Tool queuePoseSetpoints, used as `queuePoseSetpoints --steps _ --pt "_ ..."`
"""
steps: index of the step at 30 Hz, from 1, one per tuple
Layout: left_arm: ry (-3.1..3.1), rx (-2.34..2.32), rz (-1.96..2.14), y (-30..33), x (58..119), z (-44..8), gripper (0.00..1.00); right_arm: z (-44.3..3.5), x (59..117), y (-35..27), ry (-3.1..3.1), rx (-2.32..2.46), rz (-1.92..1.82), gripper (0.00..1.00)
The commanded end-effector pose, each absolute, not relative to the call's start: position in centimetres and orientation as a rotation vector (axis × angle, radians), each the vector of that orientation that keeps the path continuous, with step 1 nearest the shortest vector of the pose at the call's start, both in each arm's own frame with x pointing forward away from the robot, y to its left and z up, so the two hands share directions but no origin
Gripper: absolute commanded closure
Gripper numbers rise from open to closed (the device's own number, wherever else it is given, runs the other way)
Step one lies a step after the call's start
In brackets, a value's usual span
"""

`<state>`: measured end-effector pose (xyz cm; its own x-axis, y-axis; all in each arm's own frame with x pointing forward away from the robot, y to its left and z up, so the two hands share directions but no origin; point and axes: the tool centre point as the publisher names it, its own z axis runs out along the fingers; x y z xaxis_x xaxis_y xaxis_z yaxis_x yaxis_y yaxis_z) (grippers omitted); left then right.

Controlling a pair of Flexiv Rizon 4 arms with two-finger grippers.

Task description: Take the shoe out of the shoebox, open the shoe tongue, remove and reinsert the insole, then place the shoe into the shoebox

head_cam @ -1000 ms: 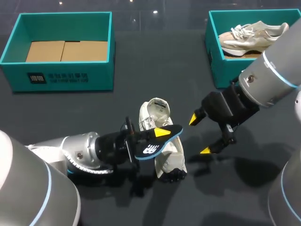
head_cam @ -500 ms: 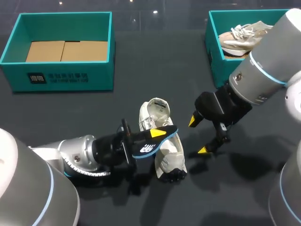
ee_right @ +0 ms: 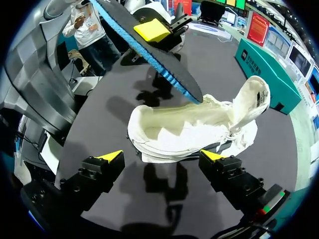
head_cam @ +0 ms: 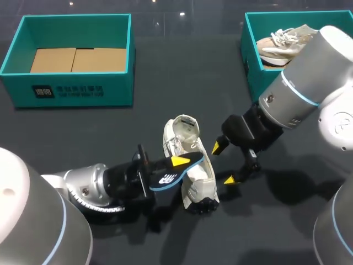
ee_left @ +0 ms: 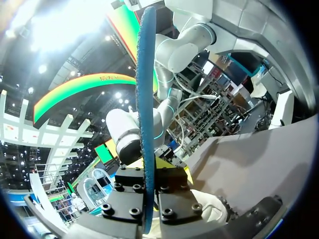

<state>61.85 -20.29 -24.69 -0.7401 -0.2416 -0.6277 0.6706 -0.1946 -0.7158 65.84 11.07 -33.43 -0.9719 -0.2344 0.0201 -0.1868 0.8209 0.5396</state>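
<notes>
A white shoe (head_cam: 193,179) lies on the dark table, heel toward the near side. My left gripper (head_cam: 175,163) is shut on a blue-edged black insole (head_cam: 172,171), held just above the shoe's left side. In the left wrist view the insole (ee_left: 146,109) stands edge-on between the fingers of the left gripper (ee_left: 148,199). My right gripper (head_cam: 223,164) stands open just right of the shoe. In the right wrist view the shoe (ee_right: 199,124) lies ahead of the right gripper (ee_right: 162,157), and one end of the insole (ee_right: 149,50) hangs above the shoe's opening.
A teal shoebox (head_cam: 249,66) at the far right holds a second pale shoe (head_cam: 287,41). Another teal box (head_cam: 74,88) at the far left holds cardboard (head_cam: 77,59). Bare table lies in front of the shoe.
My right gripper has moved left, close to the shoe, still open. The left gripper has shifted the insole slightly left and lower.
</notes>
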Motion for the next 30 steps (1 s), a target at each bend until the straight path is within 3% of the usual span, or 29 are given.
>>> queuePoseSetpoints --steps 1,30 --pt "1.477 0.505 -1.979 -20.3 61.5 -24.8 1.0 -34.0 65.8 11.4 -2.925 0.35 -0.865 0.0" --pt "1.494 0.451 -2.087 -20.2 61.9 -25.8 1.0 -35.6 66.6 11.5 -2.942 0.262 -0.848 0.0"
